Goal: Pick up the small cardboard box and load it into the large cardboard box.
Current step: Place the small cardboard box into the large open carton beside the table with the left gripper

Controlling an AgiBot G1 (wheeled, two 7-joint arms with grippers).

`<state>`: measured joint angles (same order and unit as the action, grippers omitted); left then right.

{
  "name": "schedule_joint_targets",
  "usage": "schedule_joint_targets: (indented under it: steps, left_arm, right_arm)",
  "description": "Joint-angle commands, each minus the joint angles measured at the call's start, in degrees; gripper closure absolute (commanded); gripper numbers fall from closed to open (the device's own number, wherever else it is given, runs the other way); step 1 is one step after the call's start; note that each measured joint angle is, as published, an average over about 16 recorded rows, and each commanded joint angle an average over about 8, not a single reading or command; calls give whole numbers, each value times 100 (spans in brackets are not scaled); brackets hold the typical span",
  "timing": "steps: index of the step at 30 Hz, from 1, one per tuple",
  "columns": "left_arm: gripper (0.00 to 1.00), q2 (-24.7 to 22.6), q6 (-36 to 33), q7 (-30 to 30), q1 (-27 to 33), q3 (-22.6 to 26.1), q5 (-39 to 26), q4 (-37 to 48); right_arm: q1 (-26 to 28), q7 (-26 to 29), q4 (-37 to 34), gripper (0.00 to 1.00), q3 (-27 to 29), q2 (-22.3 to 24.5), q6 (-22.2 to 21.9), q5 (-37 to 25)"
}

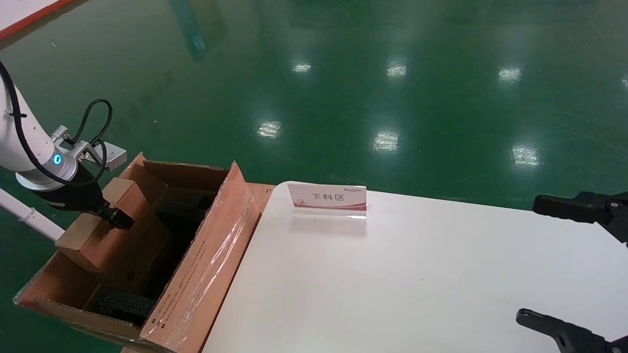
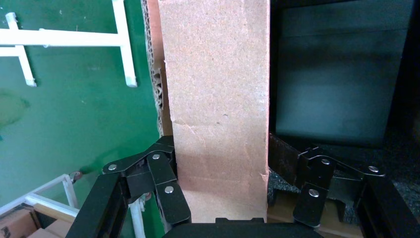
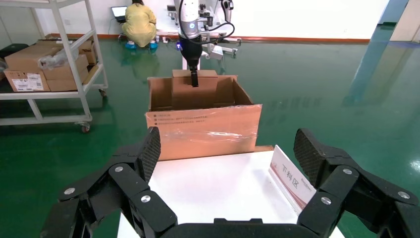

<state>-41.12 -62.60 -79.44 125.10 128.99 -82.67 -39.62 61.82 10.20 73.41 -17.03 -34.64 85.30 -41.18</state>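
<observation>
The small cardboard box (image 1: 105, 230), plain orange-brown, hangs tilted inside the large cardboard box (image 1: 206, 274), along that box's left wall. The large box stands open at the table's left end, with upright flaps, clear tape and black foam blocks (image 1: 122, 304) inside. My left gripper (image 1: 115, 218) is shut on the small box from above. In the left wrist view the small box (image 2: 215, 99) fills the space between the fingers (image 2: 166, 191). The right wrist view shows the small box (image 3: 194, 91) and the large box (image 3: 203, 131) from afar. My right gripper (image 1: 529, 260) is open and empty over the table's right side.
A white table (image 1: 417, 274) carries a white-and-pink sign stand (image 1: 327, 198) near its far edge. Green floor lies beyond. In the right wrist view a shelf cart with cartons (image 3: 49, 69) and a person (image 3: 141, 22) are far behind.
</observation>
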Motion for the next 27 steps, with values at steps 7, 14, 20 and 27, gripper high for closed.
schedule_joint_targets:
  steps: [7, 14, 20, 27]
  left_arm:
    - [73, -127, 67, 77, -165, -10, 31, 208]
    - [0, -195, 82, 108, -238, -10, 44, 309]
    - [0, -188, 83, 110, -233, -10, 38, 305]
    - [0, -175, 82, 110, -217, -2, 20, 286]
  right_arm:
    - [0, -1, 0, 0, -2, 1, -1, 2]
    - [-1, -2, -2, 0, -4, 2, -4, 3]
    - [-1, -2, -2, 0, -4, 2, -4, 3]
    - [-1, -2, -2, 0, -4, 2, -4, 3]
